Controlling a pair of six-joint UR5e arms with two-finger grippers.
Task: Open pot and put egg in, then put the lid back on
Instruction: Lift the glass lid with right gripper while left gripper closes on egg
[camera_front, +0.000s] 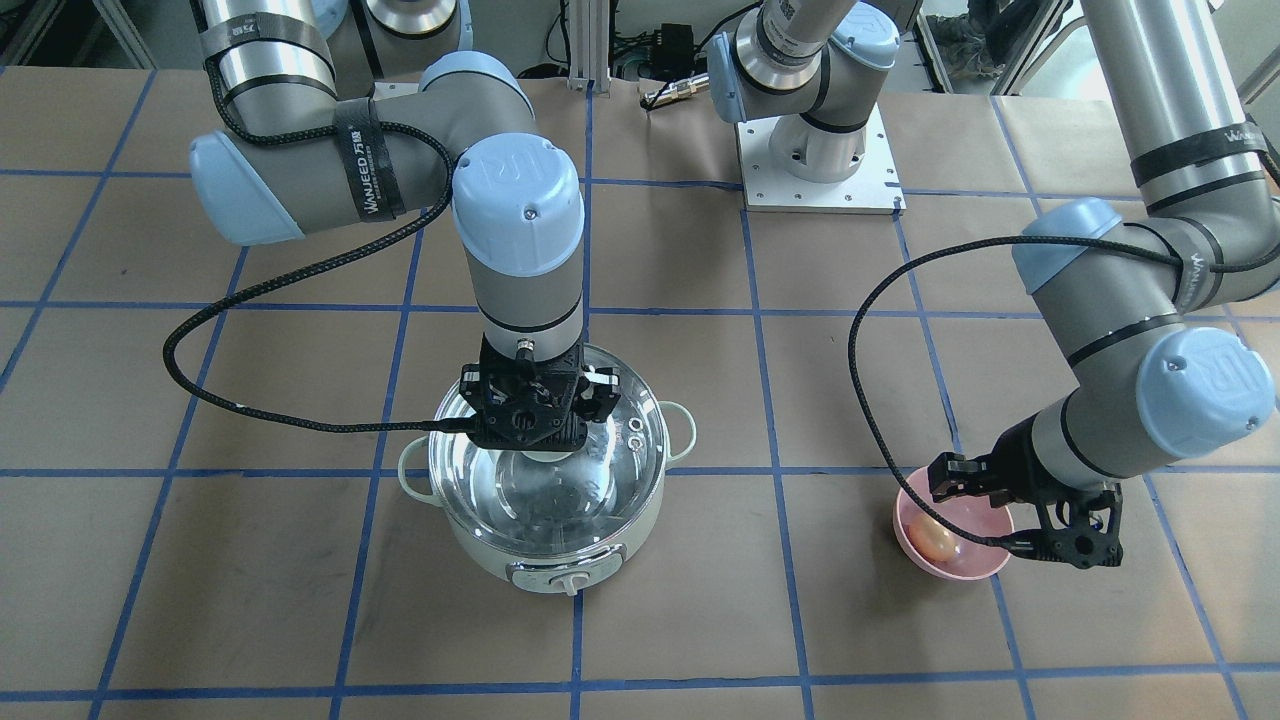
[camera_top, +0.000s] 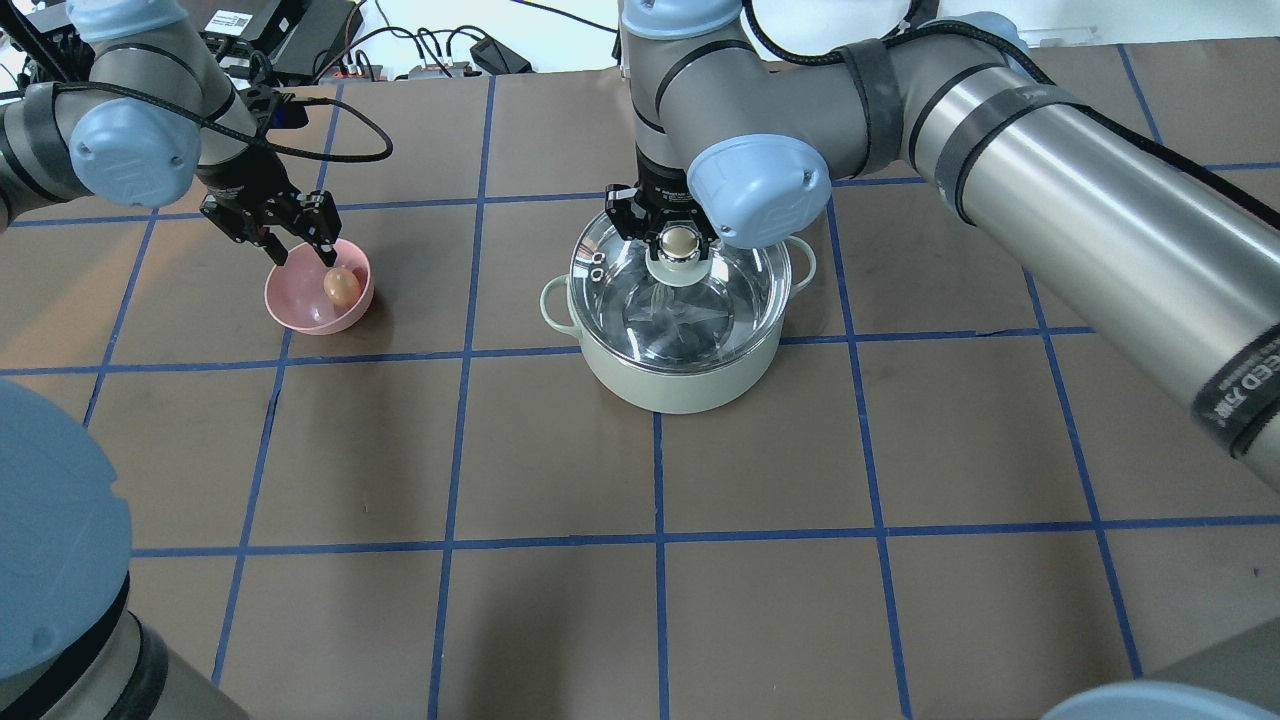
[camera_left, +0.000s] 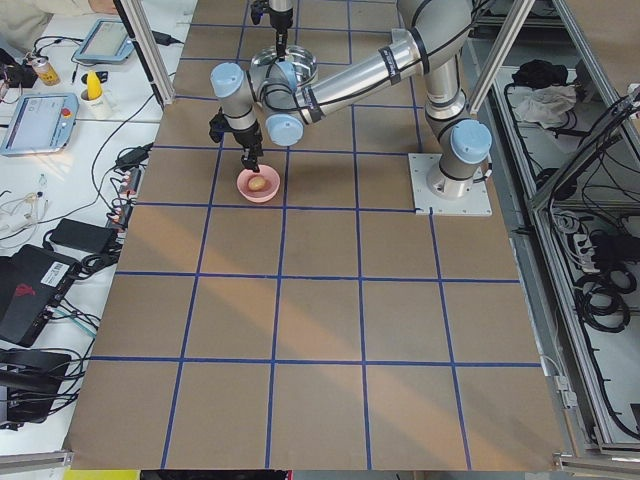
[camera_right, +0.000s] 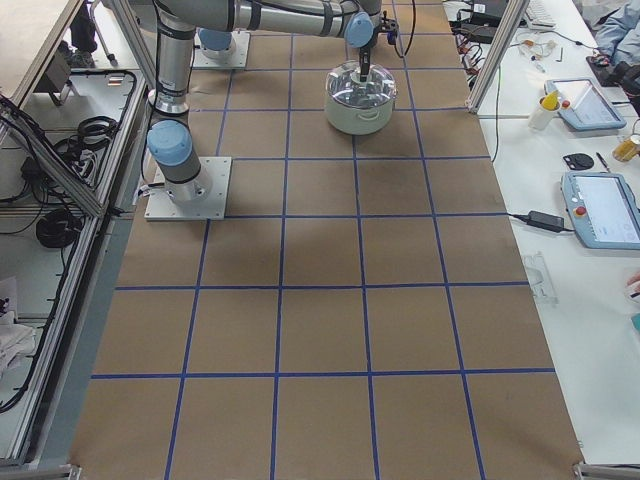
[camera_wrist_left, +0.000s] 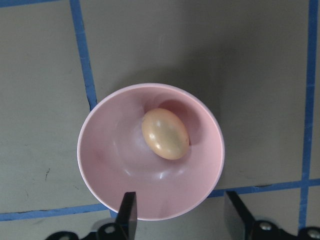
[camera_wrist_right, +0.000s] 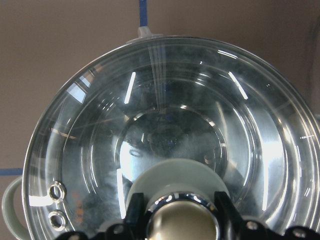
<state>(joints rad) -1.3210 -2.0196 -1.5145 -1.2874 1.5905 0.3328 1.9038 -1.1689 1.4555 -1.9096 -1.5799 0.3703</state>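
The pale mint pot (camera_top: 680, 385) stands mid-table with the clear glass lid (camera_top: 725, 300) resting on it. My right gripper (camera_top: 668, 240) comes straight down on the lid's cream-gold knob (camera_wrist_right: 182, 220), with a finger tight against each side of it. The tan egg (camera_wrist_left: 165, 134) lies in a small pink bowl (camera_wrist_left: 87, 150), far to the pot's left in the overhead view. My left gripper (camera_wrist_left: 180, 220) hangs open and empty just above the bowl's rim, with the egg ahead of its fingertips (camera_wrist_left: 128, 212). The egg (camera_top: 341, 286) also shows in the overhead view.
The table is brown paper with a blue tape grid. The right arm's base plate (camera_front: 820, 165) sits at the robot's edge. The right arm's black cable (camera_front: 250, 400) loops beside the pot. The pot's control dial (camera_front: 566, 578) faces the operators' side.
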